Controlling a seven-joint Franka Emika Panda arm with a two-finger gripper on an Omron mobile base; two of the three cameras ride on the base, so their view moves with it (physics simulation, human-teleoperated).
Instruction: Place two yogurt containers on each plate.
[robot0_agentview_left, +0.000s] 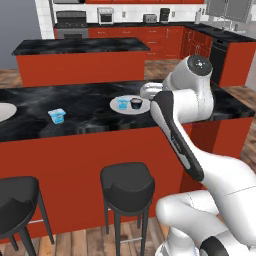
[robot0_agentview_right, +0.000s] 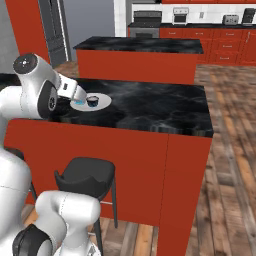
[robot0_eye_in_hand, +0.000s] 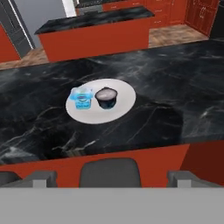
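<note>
Risk from here: swinging left toward the lone tub (robot0_agentview_left: 57, 116) could clip the filled plate (robot0_agentview_left: 145, 107) and knock its two tubs off. Pincer (robot0_eye_in_hand: 112, 177) released, gripping nothing, hanging near the bench (robot0_agentview_left: 90, 100) edge. Light blue square tub (robot0_eye_in_hand: 82, 97) and darker round tub (robot0_eye_in_hand: 106, 96) side by side on that plate. Another plate (robot0_agentview_left: 4, 111) at far left.

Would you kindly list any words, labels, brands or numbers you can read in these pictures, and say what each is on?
No text is readable.
Light blue yogurt tub on the plate: the lid carries a print, too blurred to read.
Dark tub: no marking.
Lone tub on the counter: too small to tell.
</note>
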